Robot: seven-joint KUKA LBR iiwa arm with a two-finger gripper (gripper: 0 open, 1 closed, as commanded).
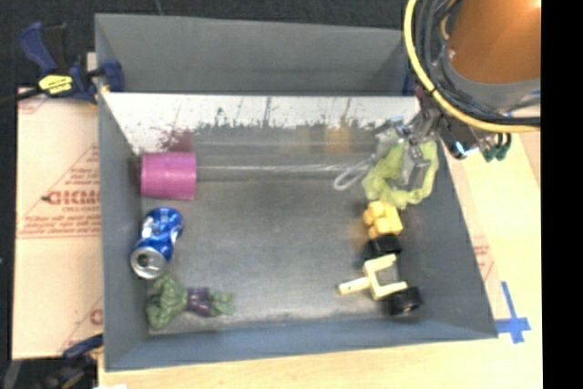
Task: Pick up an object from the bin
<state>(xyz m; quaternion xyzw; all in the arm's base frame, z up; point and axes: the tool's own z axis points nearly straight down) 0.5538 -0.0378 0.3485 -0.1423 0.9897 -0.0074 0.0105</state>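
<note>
Bin: A grey metal bin (pixel 273 59) was viewed from above, with loose things spread over its floor in 2 groups, 1 at the left and 1 at the right.

Arm: The arm was seen entering from the right, topped by an orange cover (pixel 496 5) that was ringed by looped cables (pixel 424 23).

Gripper: The gripper (pixel 412 152) was found low in the far right corner of the bin, close to the back wall and directly against a limp yellow-green thing (pixel 390 182).

Gripper state: How far it was opened could not be told, and no hold on anything could be made out.

Thing at the gripper: The yellow-green thing was seen crumpled on the floor near the right wall, partly covered by the gripper. A thin grey loop (pixel 351 176) was seen lying just to its left; whether the 2 were joined could not be told.

Near neighbours: A small yellow block (pixel 381 216) was seen just in front of the yellow-green thing. A black-and-cream toy piece (pixel 387 280) was seen nearer still to the front wall.

Left side: A pink cylinder (pixel 168 175) was seen lying on its side by the left wall. A crushed blue can (pixel 157 241) was seen just in front of it. A green and purple figure (pixel 178 301) was seen in the front left corner. All 3 were well apart from the gripper.
</note>
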